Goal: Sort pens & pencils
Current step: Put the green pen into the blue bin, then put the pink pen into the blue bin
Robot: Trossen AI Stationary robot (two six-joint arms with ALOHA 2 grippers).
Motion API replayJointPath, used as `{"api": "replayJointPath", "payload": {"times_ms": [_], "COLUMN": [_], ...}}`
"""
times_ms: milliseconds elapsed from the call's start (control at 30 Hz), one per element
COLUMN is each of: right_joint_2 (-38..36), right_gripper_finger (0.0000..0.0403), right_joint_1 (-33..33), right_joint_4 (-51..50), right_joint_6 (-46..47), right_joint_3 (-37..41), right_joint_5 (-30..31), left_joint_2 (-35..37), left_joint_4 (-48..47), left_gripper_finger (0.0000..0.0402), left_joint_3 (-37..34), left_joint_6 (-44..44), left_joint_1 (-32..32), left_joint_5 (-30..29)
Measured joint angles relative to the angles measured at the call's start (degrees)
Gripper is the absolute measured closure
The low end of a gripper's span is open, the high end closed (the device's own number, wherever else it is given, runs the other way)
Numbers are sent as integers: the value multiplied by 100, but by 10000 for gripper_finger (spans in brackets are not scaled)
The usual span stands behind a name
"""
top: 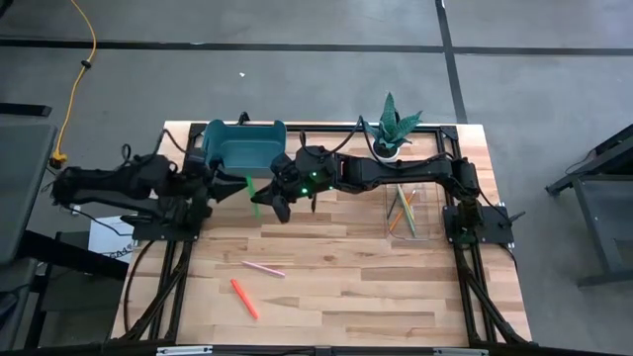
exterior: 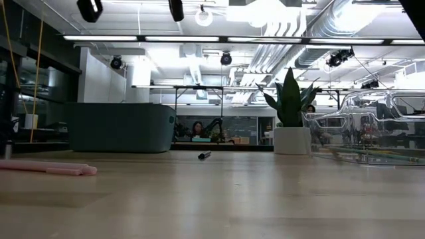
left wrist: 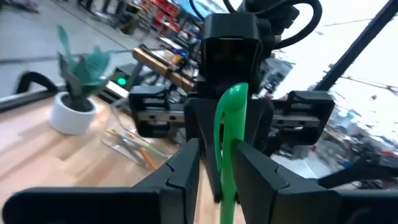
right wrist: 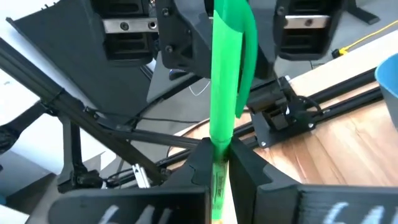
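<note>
The right gripper clamps the green pen [top: 251, 195] mid-air beside the teal bin [top: 243, 144], the left gripper [top: 233, 187] part open around the opposite end. Pink pen [top: 263, 268] and red-orange pen [top: 244, 298] lie on the table [top: 346, 287]. Pencils [top: 404, 210] sit in the clear tray [top: 408, 212] near the potted plant [top: 393, 125].

Colours on the table

A bright green pen [top: 252, 195] is seen between two black grippers, left [top: 235, 188] and right [top: 265, 198]; small green lights are shown on the right arm [top: 396, 170]. A pale pink pen [top: 263, 268] and a red-orange pen [top: 244, 299] are laid on the light wooden table [top: 336, 297], which is patterned in plank strips. The bin [top: 242, 144] is coloured dark teal. Orange, yellow and teal pencils [top: 403, 210] are held in a clear tray [top: 427, 220]. A green-leaved plant [top: 393, 124] is set in a white pot [top: 387, 150]. The floor [top: 297, 79] is grey with dark lines, crossed by a yellow cable [top: 77, 74].
</note>
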State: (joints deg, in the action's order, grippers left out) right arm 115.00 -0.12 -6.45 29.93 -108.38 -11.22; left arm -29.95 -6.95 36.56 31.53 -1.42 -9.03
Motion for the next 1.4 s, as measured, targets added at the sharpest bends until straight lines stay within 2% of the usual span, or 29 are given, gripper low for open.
{"api": "replayJointPath", "payload": {"times_ms": [100,267,700,1400], "right_joint_2": [0,0,2,2], "right_gripper_finger": [393,394,402,402], "right_joint_1": [32,104,98,74], "right_joint_4": [-21,-5,-1,-16], "right_joint_6": [0,0,5,24], "right_joint_3": [0,0,0,0], "right_joint_5": [-11,21,160,157], "left_joint_2": [-329,-602,-1,10], "left_joint_4": [333,757,737,488], "left_gripper_finger": [318,318,318,318], "left_joint_3": [2,2,22,26], "left_joint_6": [36,-62,-171,-280], "left_joint_1": [-114,-163,-156,-156], "left_joint_5": [405,663,687,710]}}
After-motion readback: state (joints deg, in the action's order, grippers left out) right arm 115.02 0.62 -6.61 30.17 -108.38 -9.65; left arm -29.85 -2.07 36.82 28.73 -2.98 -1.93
